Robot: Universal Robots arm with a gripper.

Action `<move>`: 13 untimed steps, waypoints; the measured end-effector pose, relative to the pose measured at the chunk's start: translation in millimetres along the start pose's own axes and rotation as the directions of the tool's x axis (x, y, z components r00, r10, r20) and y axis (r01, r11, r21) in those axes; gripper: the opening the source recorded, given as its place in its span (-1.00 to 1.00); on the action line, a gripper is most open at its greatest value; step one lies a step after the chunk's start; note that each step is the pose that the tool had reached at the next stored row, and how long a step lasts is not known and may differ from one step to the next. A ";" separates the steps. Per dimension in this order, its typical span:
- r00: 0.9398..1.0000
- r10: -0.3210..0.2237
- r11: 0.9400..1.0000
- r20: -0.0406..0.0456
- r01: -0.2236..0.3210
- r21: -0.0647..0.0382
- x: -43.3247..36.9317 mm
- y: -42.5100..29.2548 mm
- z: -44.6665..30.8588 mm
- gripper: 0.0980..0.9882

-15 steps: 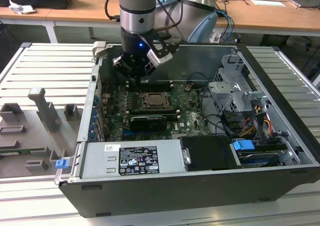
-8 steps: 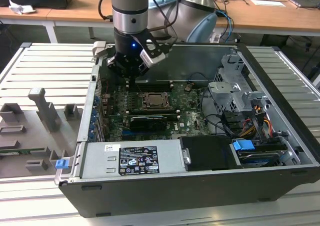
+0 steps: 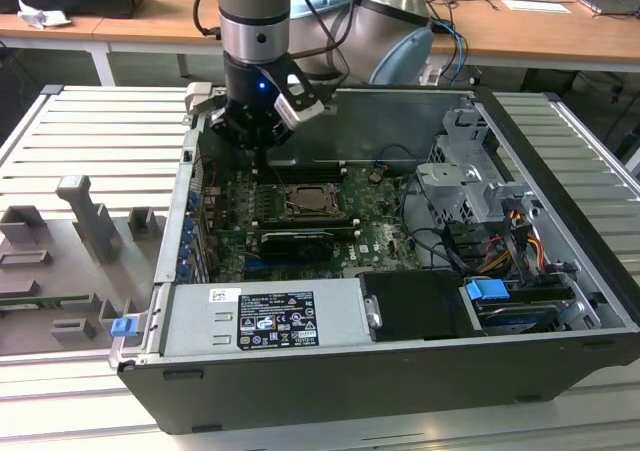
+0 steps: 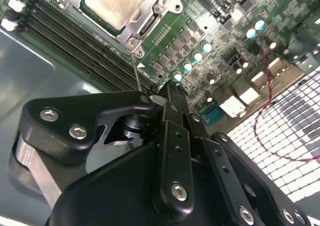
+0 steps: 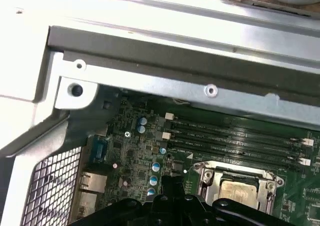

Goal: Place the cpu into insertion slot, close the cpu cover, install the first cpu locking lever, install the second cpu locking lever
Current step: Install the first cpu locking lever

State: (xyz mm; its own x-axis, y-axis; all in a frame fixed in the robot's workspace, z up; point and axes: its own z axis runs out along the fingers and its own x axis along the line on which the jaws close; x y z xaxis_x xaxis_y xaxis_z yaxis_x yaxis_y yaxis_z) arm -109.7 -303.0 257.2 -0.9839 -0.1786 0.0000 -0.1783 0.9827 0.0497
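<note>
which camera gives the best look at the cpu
The second wrist view: the cpu is close, its pale face clear inside the cover. The first wrist view shows the cpu farther off; the exterior view shows it small.

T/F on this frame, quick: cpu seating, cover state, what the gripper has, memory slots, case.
1. The cpu is seated on the green board. True.
2. The cpu cover stands raised on its hinge. False: it lies flat around the cpu.
3. The gripper carries the cpu. False: the cpu is seated on the board, and the gripper is over the board beside it.
4. Long memory slots run beside the cpu. True.
5. The computer case is closed up. False: it is open and the board is exposed.
</note>
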 end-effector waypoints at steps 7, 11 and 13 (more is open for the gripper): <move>1.000 0.006 1.000 0.001 -0.006 -0.001 -1.0 5.1 1.6 -0.98; 1.000 0.011 1.000 0.001 -0.011 -0.001 -2.7 4.9 2.0 -0.98; 1.000 0.014 1.000 0.001 -0.014 -0.001 -4.6 4.5 2.1 -0.98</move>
State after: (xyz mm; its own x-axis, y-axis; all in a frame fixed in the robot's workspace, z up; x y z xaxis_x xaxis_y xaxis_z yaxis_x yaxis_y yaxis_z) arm -106.0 -297.6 255.3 -0.9863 -0.1648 -0.0001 -0.1646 0.9850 0.0511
